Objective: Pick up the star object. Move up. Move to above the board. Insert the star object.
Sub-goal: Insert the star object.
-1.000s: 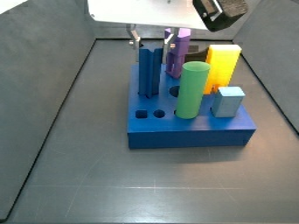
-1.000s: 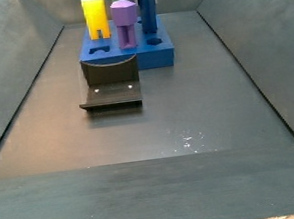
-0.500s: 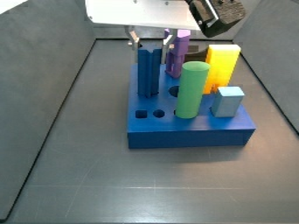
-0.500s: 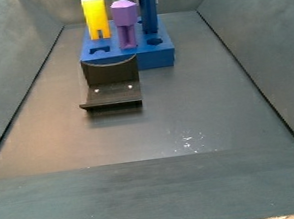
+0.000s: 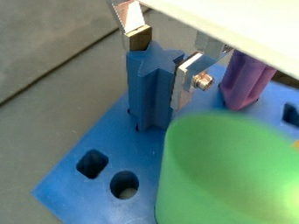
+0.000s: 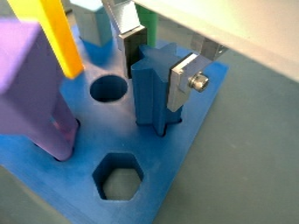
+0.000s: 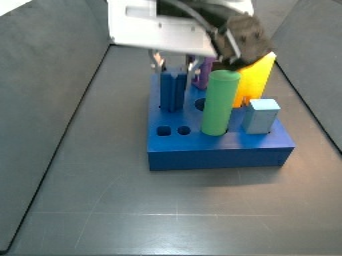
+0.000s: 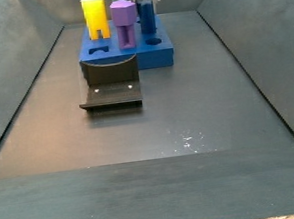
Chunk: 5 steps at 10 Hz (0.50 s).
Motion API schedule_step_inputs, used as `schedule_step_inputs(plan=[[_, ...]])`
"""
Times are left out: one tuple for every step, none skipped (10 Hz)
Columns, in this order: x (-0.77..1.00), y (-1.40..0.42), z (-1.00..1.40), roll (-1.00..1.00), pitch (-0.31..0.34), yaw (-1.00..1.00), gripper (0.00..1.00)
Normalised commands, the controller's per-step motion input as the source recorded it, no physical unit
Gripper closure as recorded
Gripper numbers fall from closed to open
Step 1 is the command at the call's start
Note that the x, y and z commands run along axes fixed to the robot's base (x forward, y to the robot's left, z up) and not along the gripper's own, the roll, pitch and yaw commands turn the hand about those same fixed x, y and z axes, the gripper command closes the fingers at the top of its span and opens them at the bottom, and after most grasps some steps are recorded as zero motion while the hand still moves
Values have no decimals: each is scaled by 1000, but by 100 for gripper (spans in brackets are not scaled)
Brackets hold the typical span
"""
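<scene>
Star post (image 6: 152, 92) stands upright in its hole in the board (image 6: 176, 166). Your gripper (image 6: 158, 57) sits at the post's top, one finger (image 6: 184, 80) on each side; you cannot tell if they squeeze it. Beside it stand a purple post (image 7: 199, 72) and a green cylinder (image 7: 221, 100)

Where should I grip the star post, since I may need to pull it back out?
Grip the star post near its top, from straight above: it stands upright in the board, with other pegs close beside. The gripper straddles that end now.
</scene>
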Motion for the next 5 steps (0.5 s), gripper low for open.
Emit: schedule_step_inputs(plan=[[0, -34, -806, 57, -99, -37, 100], [0, 0, -691, 0, -93, -31, 100], [0, 0, -351, -99, -80, -83, 100], [0, 91, -163, -157, -163, -29, 100], [0, 9, 0, 0, 0, 0, 100]])
